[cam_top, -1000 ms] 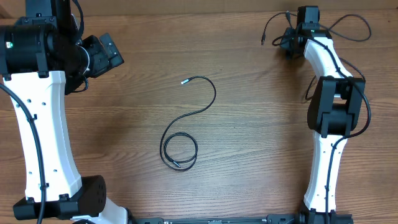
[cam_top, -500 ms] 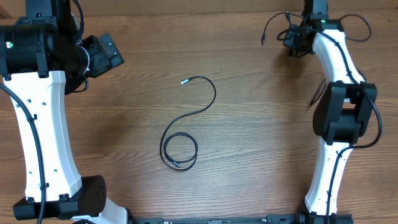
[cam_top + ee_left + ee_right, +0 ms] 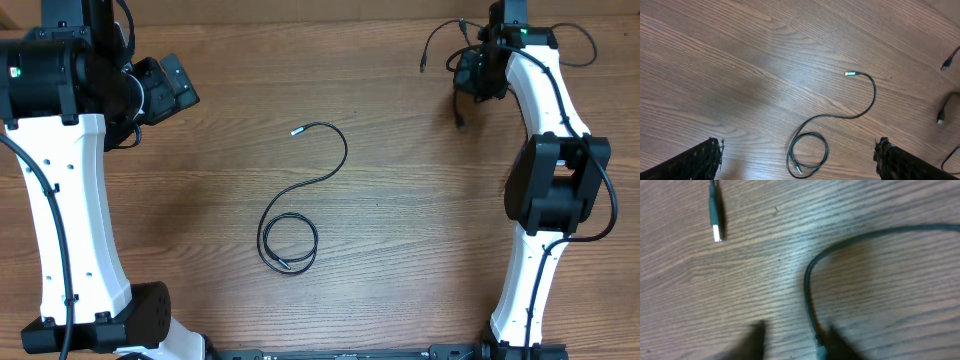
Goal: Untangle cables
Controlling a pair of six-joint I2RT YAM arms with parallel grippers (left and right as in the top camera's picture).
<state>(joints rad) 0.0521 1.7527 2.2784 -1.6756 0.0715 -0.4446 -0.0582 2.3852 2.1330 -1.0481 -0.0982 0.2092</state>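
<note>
the left gripper (image 3: 175,88) hung at the upper left of the overhead view, its fingers (image 3: 695,162) spread wide at the lower corners of the left wrist view, with nothing between them. one separate cable (image 3: 346,152) lay near the middle of the wooden table (image 3: 400,250), its silver tip toward the top and its lower end coiled in a single loop.

the right gripper (image 3: 472,75) sat at the upper right of the overhead view, over a small bunch of cables (image 3: 437,35) whose loose ends trailed left and right of it. in the right wrist view its blurred fingertips (image 3: 757,339) stood apart at the bottom edge, with a curved cord (image 3: 807,280) running down into the gap. whether either fingertip touched it could not be told. a plug end (image 3: 715,220) lay alone at the upper left.
</note>
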